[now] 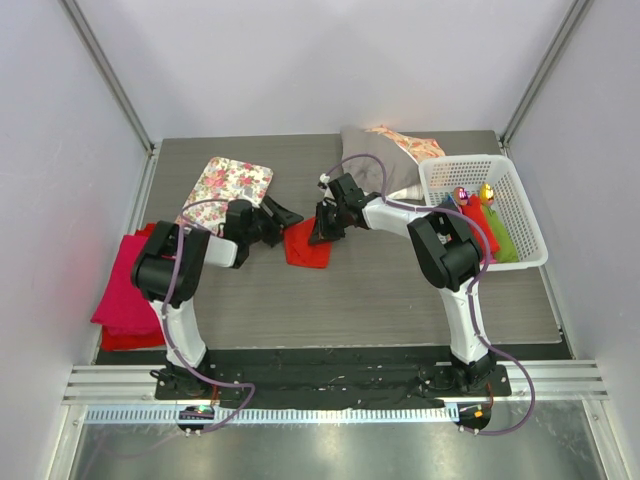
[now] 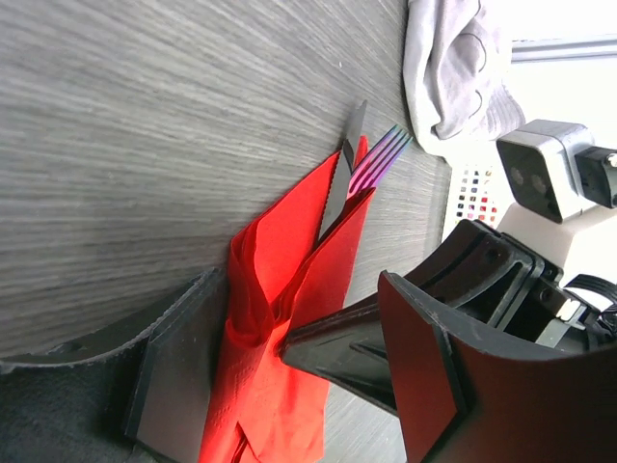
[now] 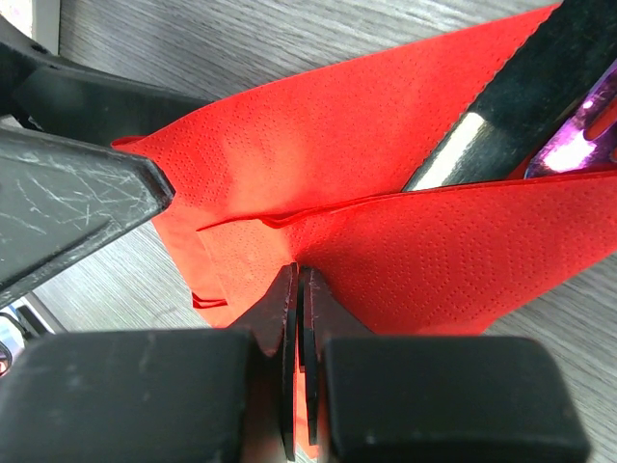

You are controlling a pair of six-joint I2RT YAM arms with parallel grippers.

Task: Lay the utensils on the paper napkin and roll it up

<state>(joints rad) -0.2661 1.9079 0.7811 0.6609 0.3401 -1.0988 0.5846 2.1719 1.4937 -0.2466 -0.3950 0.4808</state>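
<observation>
The red paper napkin lies mid-table, folded over the utensils. A knife and an iridescent fork stick out of its far end; the knife and fork also show in the right wrist view. My left gripper is open and straddles the napkin, one finger on each side. My right gripper is shut, its joined tips pressed onto the folded napkin. From above, the left gripper and the right gripper flank the napkin closely.
A white basket with coloured rolls stands at the right. A floral cloth and a grey cloth lie at the back. A thick magenta cloth stack sits at the left edge.
</observation>
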